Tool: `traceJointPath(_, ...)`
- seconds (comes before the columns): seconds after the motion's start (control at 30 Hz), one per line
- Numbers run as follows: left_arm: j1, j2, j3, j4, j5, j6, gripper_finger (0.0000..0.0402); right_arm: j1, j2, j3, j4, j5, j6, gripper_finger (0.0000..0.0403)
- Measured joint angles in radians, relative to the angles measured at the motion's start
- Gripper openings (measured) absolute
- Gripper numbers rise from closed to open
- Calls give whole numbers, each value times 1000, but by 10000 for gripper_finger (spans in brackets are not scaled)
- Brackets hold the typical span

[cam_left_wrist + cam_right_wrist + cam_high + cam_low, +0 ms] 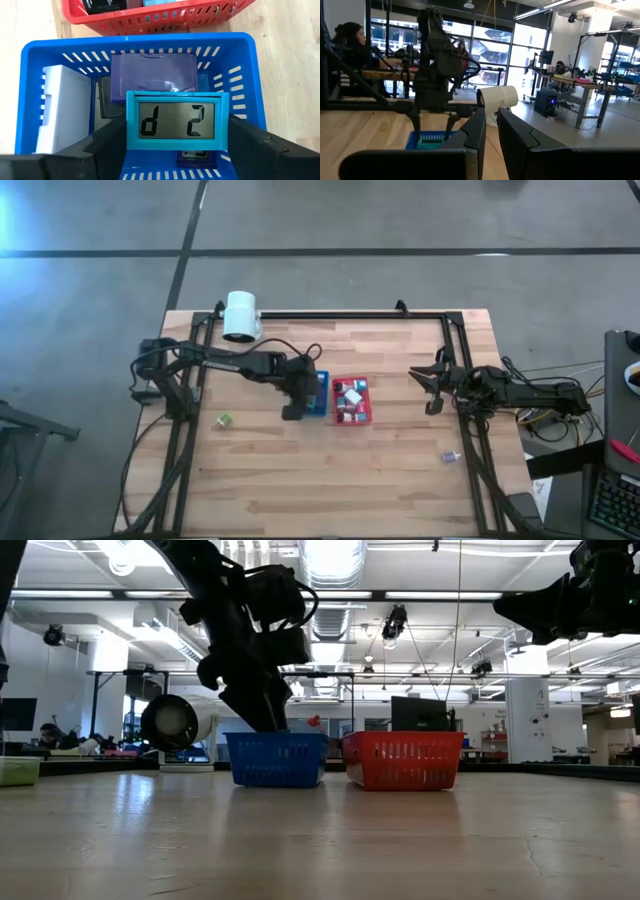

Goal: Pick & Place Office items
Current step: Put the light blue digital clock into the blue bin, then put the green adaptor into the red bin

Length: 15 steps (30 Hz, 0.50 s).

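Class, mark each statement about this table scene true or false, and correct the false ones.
1. The left claw holds a teal display block over the blue basket. True.
2. The right claw is inside the red basket. False: it hangs apart, right of it.
3. The baskets stand side by side, blue left of red in the high view. True.
4. The blue basket is empty. False: a white block and a purple block lie in it.
5. A green item lies on the table outside the baskets. True.

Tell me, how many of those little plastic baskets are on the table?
2: a blue basket under the left gripper, and a red basket right beside it, toward the right arm. None looks hidden.
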Motion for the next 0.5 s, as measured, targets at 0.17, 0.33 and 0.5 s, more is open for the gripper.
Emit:
traceJointPath(0.17,0,-7,-2,4,-2,-9,299,0,0,0,0,0,2,43)
traceJointPath(0.33,1,-3,-9,-5,-12,-15,383,0,0,0,0,0,2,43)
traceJointPath(0.5,1,-14,-7,-1,-12,-8,375,0,0,0,-1,0,2,43)
